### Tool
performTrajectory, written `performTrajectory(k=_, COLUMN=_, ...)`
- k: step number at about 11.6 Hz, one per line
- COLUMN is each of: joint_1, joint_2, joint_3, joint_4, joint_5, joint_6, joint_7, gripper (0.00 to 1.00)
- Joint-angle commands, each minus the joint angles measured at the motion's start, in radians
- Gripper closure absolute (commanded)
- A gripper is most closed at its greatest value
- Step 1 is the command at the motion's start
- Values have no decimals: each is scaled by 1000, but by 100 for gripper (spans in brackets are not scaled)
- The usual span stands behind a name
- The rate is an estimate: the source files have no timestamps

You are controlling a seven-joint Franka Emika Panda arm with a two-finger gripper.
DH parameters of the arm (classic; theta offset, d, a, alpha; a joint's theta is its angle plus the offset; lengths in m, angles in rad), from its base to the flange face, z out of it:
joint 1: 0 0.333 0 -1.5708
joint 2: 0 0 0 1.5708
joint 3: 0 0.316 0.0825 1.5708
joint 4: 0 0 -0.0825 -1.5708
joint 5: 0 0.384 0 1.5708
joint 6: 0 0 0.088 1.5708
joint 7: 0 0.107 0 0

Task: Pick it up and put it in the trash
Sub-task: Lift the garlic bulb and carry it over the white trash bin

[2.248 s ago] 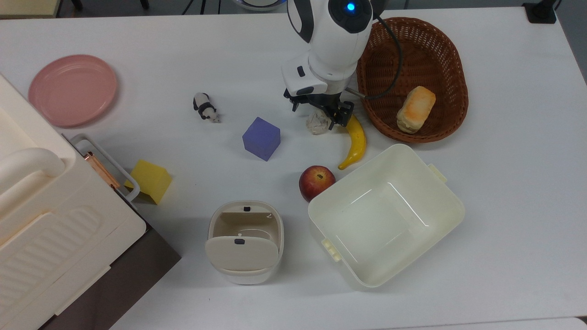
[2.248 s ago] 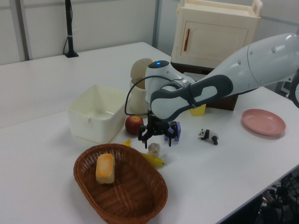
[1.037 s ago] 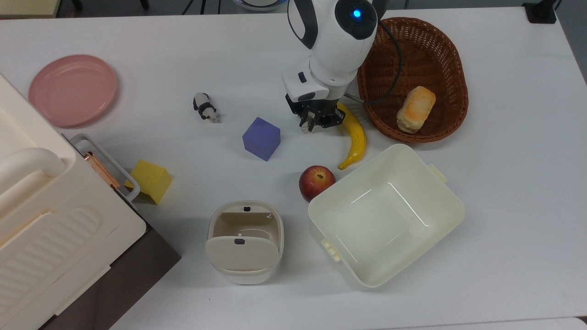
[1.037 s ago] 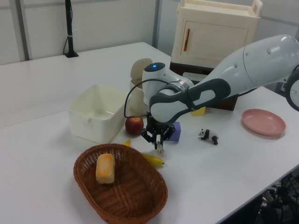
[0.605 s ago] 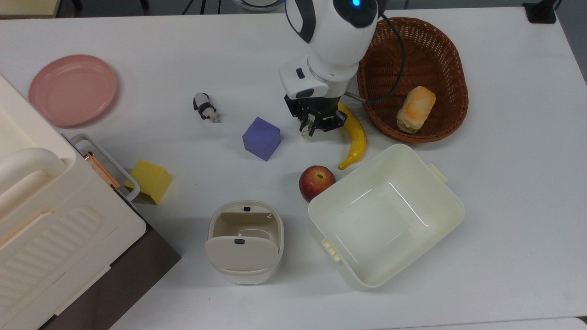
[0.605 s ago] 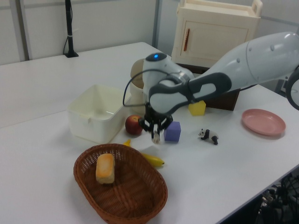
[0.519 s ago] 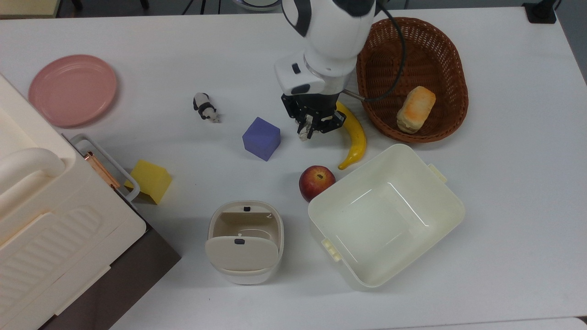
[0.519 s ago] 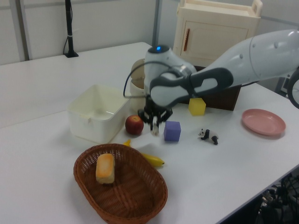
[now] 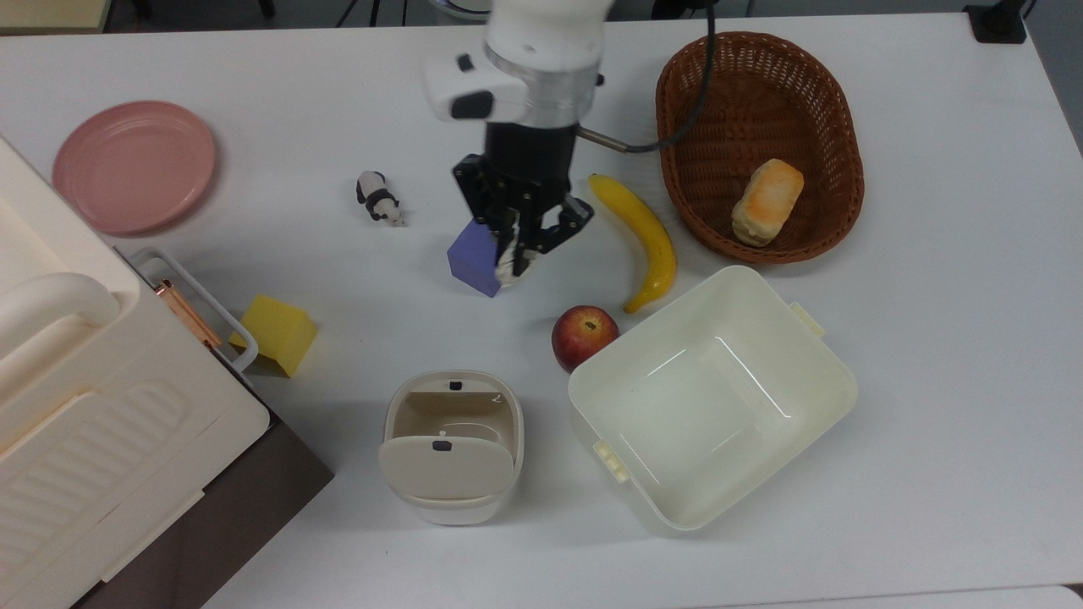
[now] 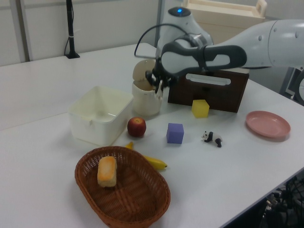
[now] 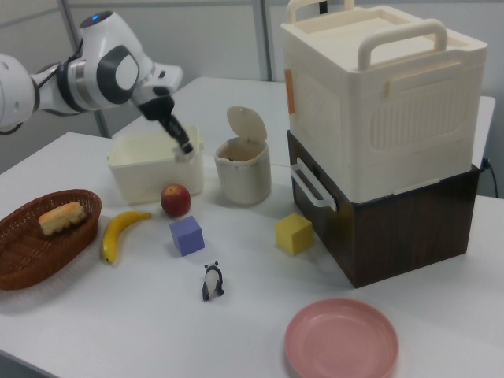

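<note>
Between the gripper's [image 9: 518,254] closed fingers sits the wrinkled paper ball [image 9: 508,269], lifted above the table.

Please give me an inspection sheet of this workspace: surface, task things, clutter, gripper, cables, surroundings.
Surface: white table, no spills seen.
Task things: paper ball held in the air; bin upright, lid open.
Clutter: banana, apple, purple cube, yellow cube, panda, pink plate, tub, basket with bread.
Gripper: gripper raised, fingers shut on the paper ball.
Cables: black cable from the arm across the basket rim.
Surroundings: cream cabinet on a dark box.
</note>
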State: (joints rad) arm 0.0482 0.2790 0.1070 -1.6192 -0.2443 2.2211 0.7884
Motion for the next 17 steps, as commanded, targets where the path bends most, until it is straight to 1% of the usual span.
performTrajectory(k=1, joint_1=-79, joint_2=37, joint_3=-1, joint_4=77, joint_5=-18, joint_6=139, joint_7=-32, gripper=97)
performTrajectory(k=2, joint_1=-100, joint_2=58, joint_3=-1, joint_4=96, joint_5=-20, joint_6=176, joint_7=-44, gripper=97)
performTrajectory(k=3, joint_1=-111, joint_2=69, joint_3=-1, joint_4=107, joint_5=-18, joint_6=190, joint_7=-85, gripper=97)
performTrajectory(k=4, joint_1=-128, joint_2=78, joint_3=-1, joint_4=117, joint_5=-6, joint_6=192, joint_7=-195, gripper=97)
performTrajectory(k=5, joint_1=-131, joint_2=86, joint_3=-1, joint_4=119, joint_5=5, joint_6=192, joint_7=-277, gripper=97)
performTrajectory(k=6, joint_1=-126, joint_2=109, joint_3=-9, joint_4=134, joint_5=6, joint_6=196, joint_7=-294, gripper=97)
performTrajectory(k=8, joint_1=-123, joint_2=198, joint_3=-9, joint_4=228, joint_5=3, joint_6=213, joint_7=-299, gripper=97)
performTrajectory(k=9, joint_1=-120, joint_2=221, joint_3=-10, joint_4=245, joint_5=-7, joint_6=219, joint_7=-301, gripper=97)
performTrajectory(k=10, joint_1=-111, joint_2=226, joint_3=-12, joint_4=245, joint_5=-9, joint_6=262, joint_7=-307, gripper=96)
performTrajectory(k=11, joint_1=-107, joint_2=245, joint_3=-13, joint_4=240, joint_5=-12, joint_6=344, joint_7=-316, gripper=97)
performTrajectory(k=12, joint_1=-103, joint_2=258, joint_3=-13, joint_4=239, joint_5=-27, joint_6=374, joint_7=-319, gripper=96)
performTrajectory(k=14, joint_1=-99, joint_2=281, joint_3=-13, joint_4=239, joint_5=-76, joint_6=379, joint_7=-318, gripper=96)
performTrajectory(k=16, joint_1=-100, joint_2=290, joint_3=-13, joint_4=236, joint_5=-79, joint_6=379, joint_7=-318, gripper=96)
performTrajectory(k=17, joint_1=-100, joint_2=295, joint_3=-13, joint_4=234, joint_5=-79, joint_6=379, joint_7=-319, gripper=87)
